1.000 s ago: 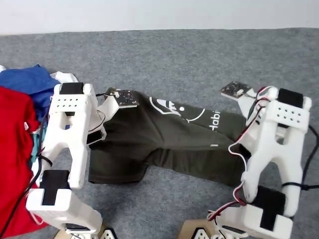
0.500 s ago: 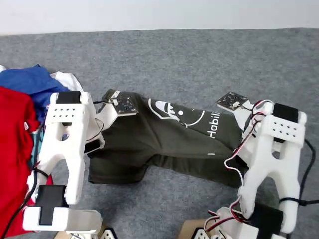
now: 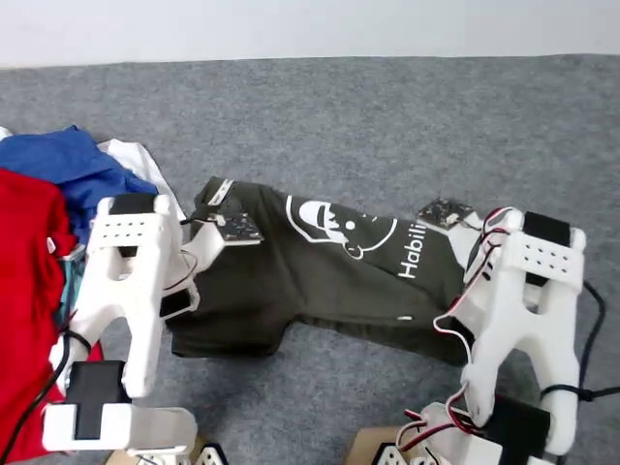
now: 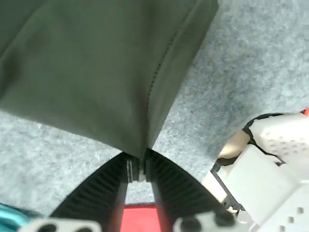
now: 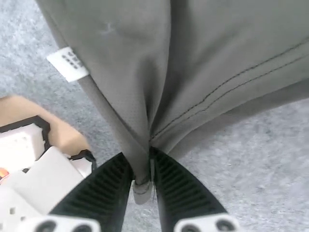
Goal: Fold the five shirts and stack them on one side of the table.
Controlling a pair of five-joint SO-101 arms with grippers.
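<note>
Olive shirt [image 3: 329, 281] lay stretched across mid-worktop [image 3: 387, 116]. Left jaws clamped tight on one edge, right jaws pinched opposite edge. Red shirt [image 3: 29, 291], blue shirt [image 3: 68, 165] heaped beside left arm.

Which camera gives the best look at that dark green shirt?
The high view: the dark green shirt lies nearly whole, white print included. The wrist views show close folds of its fabric pinched in the left end effector and the right end effector.
</note>
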